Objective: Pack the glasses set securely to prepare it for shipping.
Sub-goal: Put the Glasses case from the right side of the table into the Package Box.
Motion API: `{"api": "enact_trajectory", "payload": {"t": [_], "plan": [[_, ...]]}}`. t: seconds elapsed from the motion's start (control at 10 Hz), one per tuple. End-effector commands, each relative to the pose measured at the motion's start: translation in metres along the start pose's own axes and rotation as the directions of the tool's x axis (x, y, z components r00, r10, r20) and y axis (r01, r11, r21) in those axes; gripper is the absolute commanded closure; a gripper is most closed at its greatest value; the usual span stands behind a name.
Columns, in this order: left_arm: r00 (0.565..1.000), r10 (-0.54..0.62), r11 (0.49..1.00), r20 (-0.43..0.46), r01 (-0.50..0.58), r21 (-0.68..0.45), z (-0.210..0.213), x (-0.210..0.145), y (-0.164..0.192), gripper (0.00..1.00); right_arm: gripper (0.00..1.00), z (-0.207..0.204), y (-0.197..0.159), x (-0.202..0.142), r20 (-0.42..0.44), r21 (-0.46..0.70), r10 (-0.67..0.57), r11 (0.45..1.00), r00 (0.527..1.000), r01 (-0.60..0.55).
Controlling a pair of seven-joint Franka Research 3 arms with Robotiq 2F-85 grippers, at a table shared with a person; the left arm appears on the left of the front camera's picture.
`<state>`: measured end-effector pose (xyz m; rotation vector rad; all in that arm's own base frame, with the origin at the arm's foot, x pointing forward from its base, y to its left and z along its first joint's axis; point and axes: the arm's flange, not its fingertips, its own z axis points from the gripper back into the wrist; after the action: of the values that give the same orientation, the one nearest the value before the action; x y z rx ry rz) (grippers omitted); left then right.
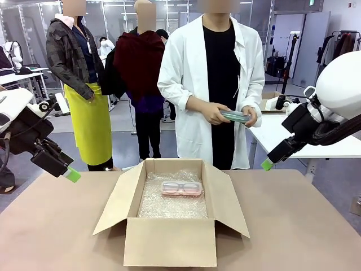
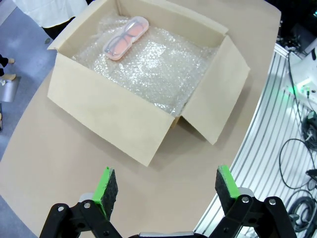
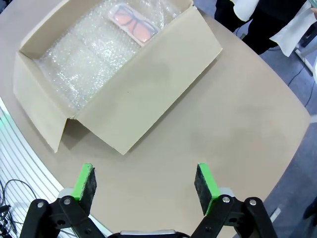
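Observation:
A pink glasses case (image 1: 181, 188) with spectacles inside lies on bubble wrap in the open cardboard box (image 1: 169, 241), toward its far side. The same pink case (image 2: 126, 37) (image 3: 134, 24) lies in the box in both wrist views. The person in a white coat holds the mint green case (image 1: 236, 116) in both hands, chest-high behind the table. My left gripper (image 1: 71, 173) (image 2: 166, 189) hangs open above the table's left side, nothing between its fingers. On the right, clear of the box, my right gripper (image 1: 267, 164) (image 3: 144, 184) is open and holds nothing.
The box (image 2: 114, 116) (image 3: 143, 99) stands in the middle of the brown table (image 1: 51, 226) with its flaps folded outward. Bubble wrap (image 1: 172, 204) lines its floor. Two mannequins stand behind at the left. A white table (image 1: 282, 132) stands behind on the right.

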<state>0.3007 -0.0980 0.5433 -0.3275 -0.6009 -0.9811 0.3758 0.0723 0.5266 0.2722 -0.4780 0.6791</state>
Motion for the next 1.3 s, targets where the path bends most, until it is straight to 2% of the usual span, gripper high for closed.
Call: {"api": "enact_trajectory", "payload": {"t": [0.0, 1.2], "plan": [[1.000, -0.003, 1.000, 0.014, 0.003, -0.019, 0.0010, -0.0006, 0.0002, 0.00, 0.00, 0.0010, 0.0011, -0.0002, 0.005, -0.008, 0.000, 1.000, 1.000, 0.000], [1.000, -0.003, 1.000, 0.014, 0.003, -0.019, 0.0010, -0.0006, 0.0002, 0.00, 0.00, 0.0010, 0.0011, -0.0002, 0.005, -0.008, 0.000, 1.000, 1.000, 0.000]]}}
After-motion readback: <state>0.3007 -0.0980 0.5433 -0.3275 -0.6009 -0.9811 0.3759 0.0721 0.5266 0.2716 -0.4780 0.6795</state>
